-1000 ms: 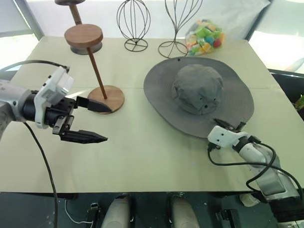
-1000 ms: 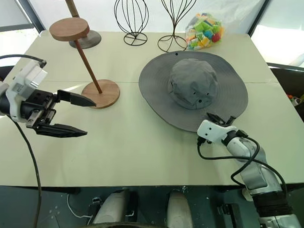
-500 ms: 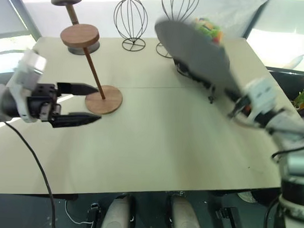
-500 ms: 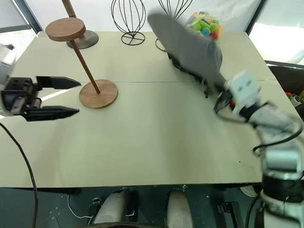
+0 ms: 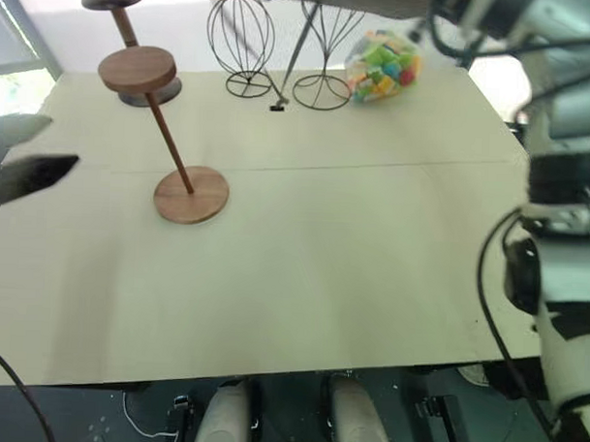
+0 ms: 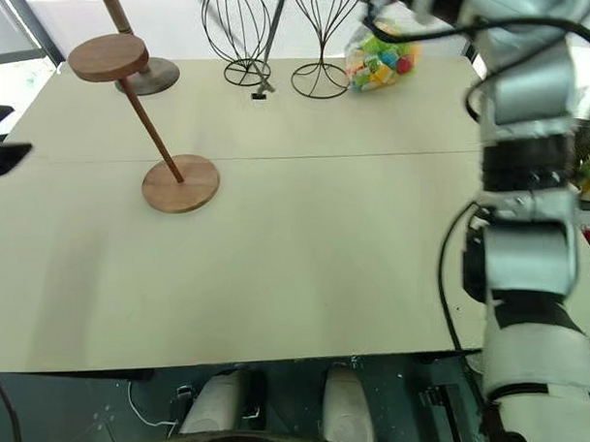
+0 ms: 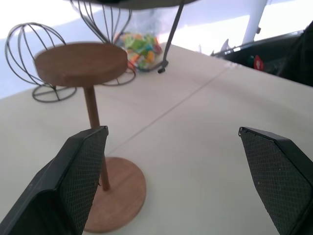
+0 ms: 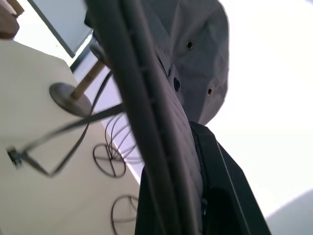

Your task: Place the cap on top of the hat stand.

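We see grey cap [image 8: 195, 63] with dark eyelets, reddish-brown hat stand [image 5: 167, 129], beige desk [image 5: 323, 241], black wire frames [image 5: 240, 40], multicoloured bag [image 5: 381, 67].

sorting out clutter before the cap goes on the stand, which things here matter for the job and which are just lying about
Belongs to the job:
- the cap, clamped by its brim in the right gripper
- the hat stand, reddish-brown, disc top bare

Just lying about:
- dark mushroom-topped stand
- two black wire head frames
- bag of colourful pieces
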`<state>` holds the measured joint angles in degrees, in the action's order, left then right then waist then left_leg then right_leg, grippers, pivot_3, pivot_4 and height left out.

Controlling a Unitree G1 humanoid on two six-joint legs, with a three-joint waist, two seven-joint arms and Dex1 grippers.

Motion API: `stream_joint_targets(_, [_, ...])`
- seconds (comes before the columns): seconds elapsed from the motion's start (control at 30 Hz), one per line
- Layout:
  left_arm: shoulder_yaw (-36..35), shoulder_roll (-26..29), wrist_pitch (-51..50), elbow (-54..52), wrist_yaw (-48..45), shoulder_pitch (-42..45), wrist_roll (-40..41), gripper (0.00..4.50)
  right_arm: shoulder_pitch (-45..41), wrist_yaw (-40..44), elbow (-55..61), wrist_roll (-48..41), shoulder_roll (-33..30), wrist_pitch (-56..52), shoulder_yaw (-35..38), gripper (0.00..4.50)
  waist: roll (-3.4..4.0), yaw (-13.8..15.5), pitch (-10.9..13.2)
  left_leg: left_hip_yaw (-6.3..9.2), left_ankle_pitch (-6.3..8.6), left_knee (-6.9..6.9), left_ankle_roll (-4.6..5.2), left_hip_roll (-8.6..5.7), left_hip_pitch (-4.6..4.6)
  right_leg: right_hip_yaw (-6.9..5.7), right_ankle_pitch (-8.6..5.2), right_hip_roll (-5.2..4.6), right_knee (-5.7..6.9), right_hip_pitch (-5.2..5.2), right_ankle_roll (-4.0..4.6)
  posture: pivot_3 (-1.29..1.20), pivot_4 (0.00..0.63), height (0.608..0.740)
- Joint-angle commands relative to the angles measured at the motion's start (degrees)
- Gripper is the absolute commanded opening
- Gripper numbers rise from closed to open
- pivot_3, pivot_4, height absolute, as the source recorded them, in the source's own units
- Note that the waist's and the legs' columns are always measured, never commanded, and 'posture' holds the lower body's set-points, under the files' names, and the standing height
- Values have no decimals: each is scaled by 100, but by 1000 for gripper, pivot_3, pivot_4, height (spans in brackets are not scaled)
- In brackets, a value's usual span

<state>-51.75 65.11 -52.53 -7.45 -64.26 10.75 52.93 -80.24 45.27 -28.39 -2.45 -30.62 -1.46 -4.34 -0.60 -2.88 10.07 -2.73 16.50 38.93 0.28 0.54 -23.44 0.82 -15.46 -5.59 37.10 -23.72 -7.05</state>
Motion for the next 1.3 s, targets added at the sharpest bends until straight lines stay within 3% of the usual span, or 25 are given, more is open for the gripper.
stream_joint_targets(0.03, [-866, 173, -281, -49, -7, -226, 83, 4500, -576, -183, -438, 68, 569, 651, -104, 27, 0, -50, 0, -1, 0, -3, -1, 1, 0, 0, 0, 0, 2, -2, 0, 0, 150, 739])
stream_joint_targets(0.27, [-1692, 170, -488, -223, 55, -815, -24, 4500, -250, -168, -455, 333, 1430, 1309, -539, 27, -12, -105, -6, -1, -15, -15, -37, 4, -7, -3, 1, -3, 6, -4, 1, 0, 150, 739])
stream_joint_targets(0.47, [-1919, 166, -604, -362, 120, -1006, 50, 4500, 441, -547, -304, 910, 1582, 1989, -903, 27, -24, -105, -10, 4, -19, -13, -59, 0, -7, -5, 2, -13, 2, -4, 3, 0, 150, 739])
stream_joint_targets(0.67, [-2250, 370, -803, -130, 37, -1065, 38, 4500, 1290, -1494, -31, 2151, 1447, 3216, -1429, 27, -23, -129, -10, -2, -17, -18, -72, 2, -7, -3, 1, -12, 4, -23, 3, 0, 150, 739])
stream_joint_targets(0.83, [-2618, 731, -882, 787, 30, -943, -182, 4500, 1861, -2607, -113, 3240, 1464, 3669, -1834, 27, -27, -134, -12, -7, -19, -22, -76, 4, -7, -1, -1, -7, 6, -30, 7, 0, 150, 739])
stream_joint_targets(1.27, [-1636, 603, -458, 588, -254, -1016, -416, 4500, 1850, -4422, -794, 4544, 1430, 3670, -2250, 27, -52, -124, -14, -8, -24, -18, -85, 4, -6, 1, -4, -4, 7, -22, 12, 0, 150, 739])
stream_joint_targets(1.3, [-1574, 621, -430, 631, -242, -965, -417, 4500, 1870, -4500, -794, 4593, 1423, 3676, -2273, 330, -52, -125, -14, -9, -24, -19, -85, 4, -7, 2, -4, -4, 7, -25, 12, 0, 150, 739])
